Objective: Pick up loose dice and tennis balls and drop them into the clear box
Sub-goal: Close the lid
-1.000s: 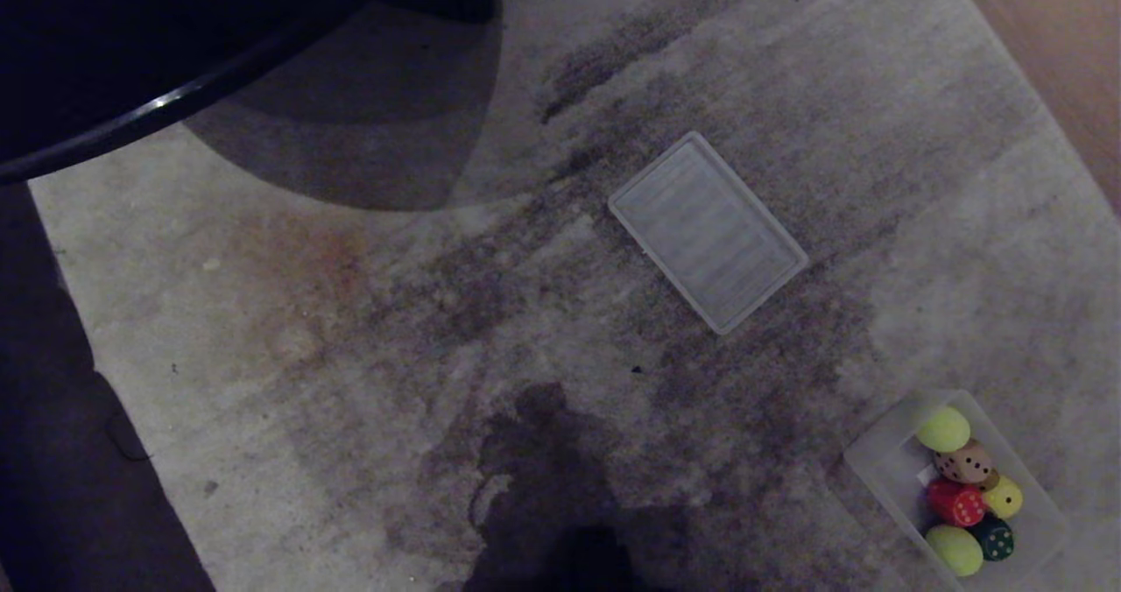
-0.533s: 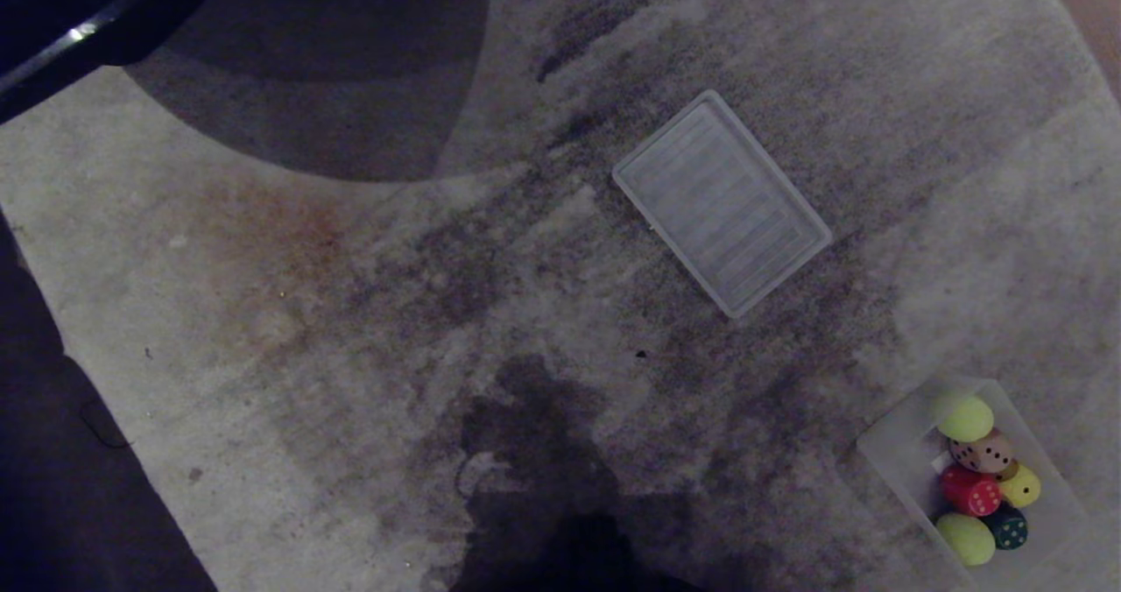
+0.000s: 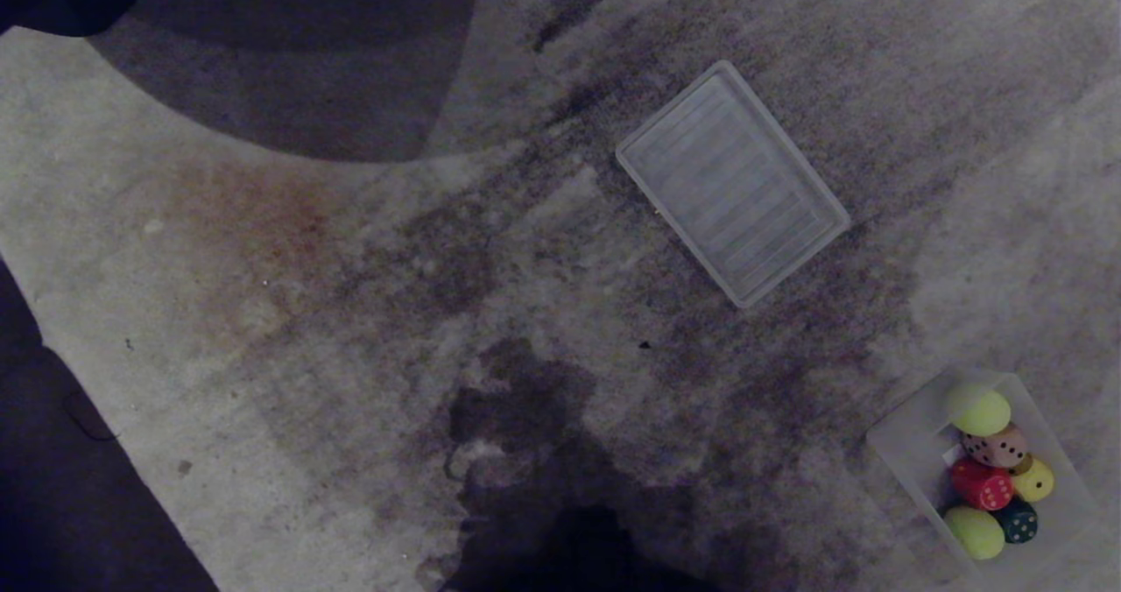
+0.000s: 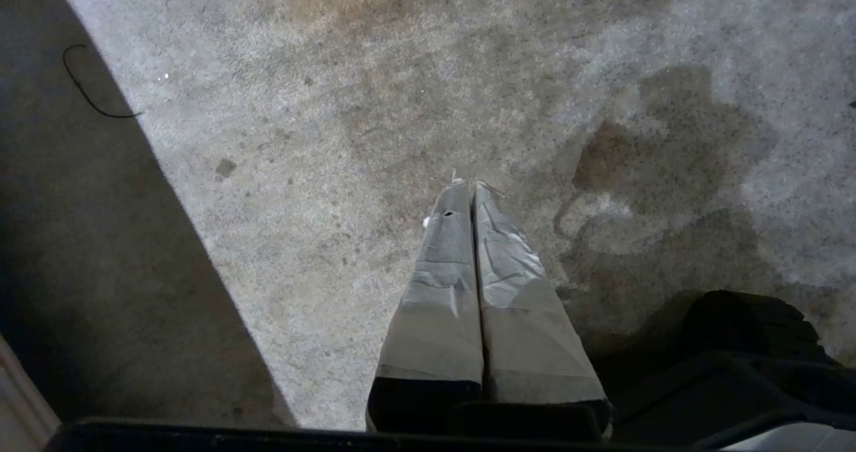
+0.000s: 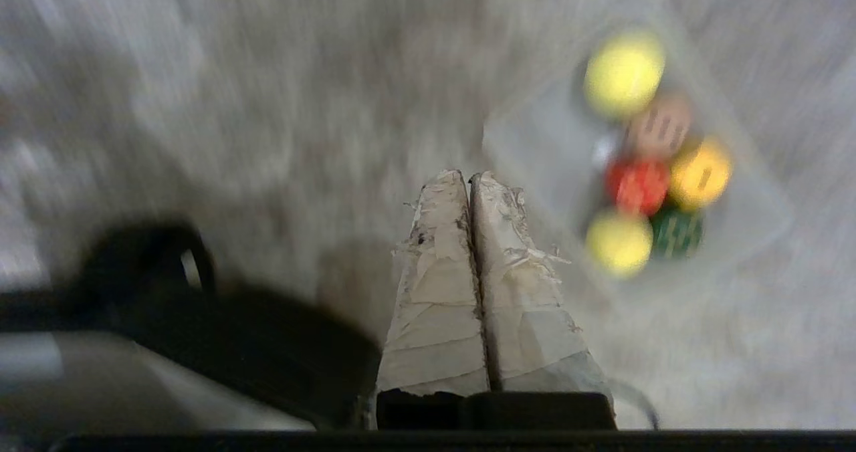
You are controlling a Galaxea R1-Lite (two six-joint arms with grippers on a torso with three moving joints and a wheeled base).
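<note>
Left claw (image 4: 472, 186): two long tapered fingers (image 4: 438, 285) wrapped in wrinkled grey tape, slightly frayed at the tips, one small dark puncture near the end, set in a black mount. Right claw (image 5: 468, 176): same tapered form, wrapped in paler off-white tape (image 5: 528, 305), creased and torn with loose shreds along the edges, also on a black base. A dark rounded housing and pale grey body panel (image 5: 80, 385) show beside the right one.

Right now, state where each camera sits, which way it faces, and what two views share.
Head view: on the robot's head, facing down at the rug, lid and clear box; no arm shows.
Left wrist view: behind the shut left gripper, facing bare rug.
Right wrist view: behind the shut right gripper, facing the box.
Shared: head and right wrist views both show the filled box.
</note>
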